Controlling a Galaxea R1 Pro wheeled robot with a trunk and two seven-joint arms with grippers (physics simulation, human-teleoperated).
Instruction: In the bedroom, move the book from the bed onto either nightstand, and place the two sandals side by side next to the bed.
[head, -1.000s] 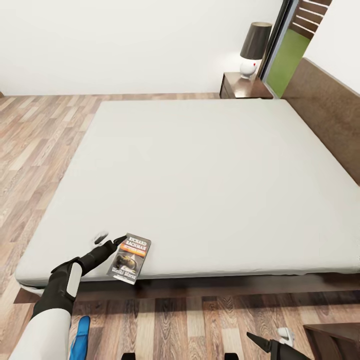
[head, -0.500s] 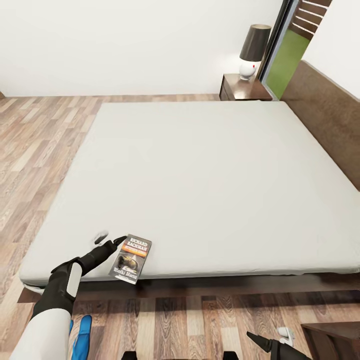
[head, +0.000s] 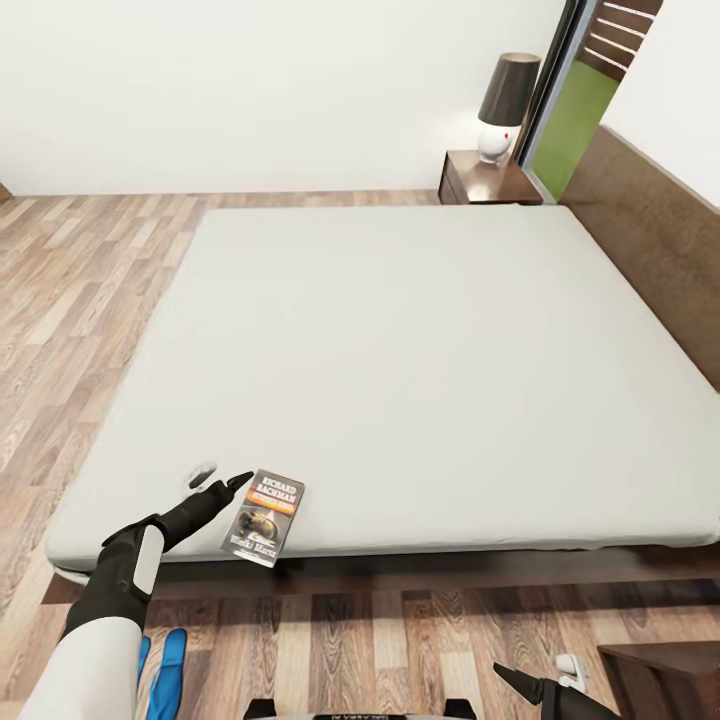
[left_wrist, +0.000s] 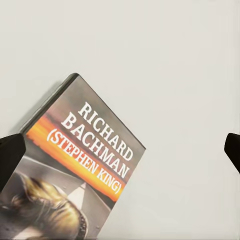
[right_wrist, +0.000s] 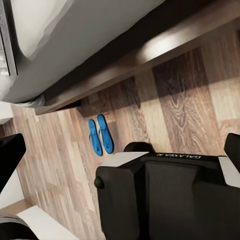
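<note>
The book, a dark paperback with an orange band, lies flat on the bed close to the mattress's near edge. My left gripper hovers open just left of the book's upper corner. In the left wrist view the book lies between the spread fingertips, untouched. The two blue sandals lie side by side on the floor beside the bed frame, and their tips show behind my left forearm. A nightstand stands at the bed's far right corner. My right gripper hangs open and low over the floor.
A lamp with a dark shade stands on the nightstand. The wooden headboard runs along the right. Another dark wooden piece sits at the near right corner. My base stands on the plank floor in front of the bed.
The whole head view has shifted slightly, so the camera moved. Both arms hold the same places relative to each other, but the book is now slightly farther from the left gripper.
</note>
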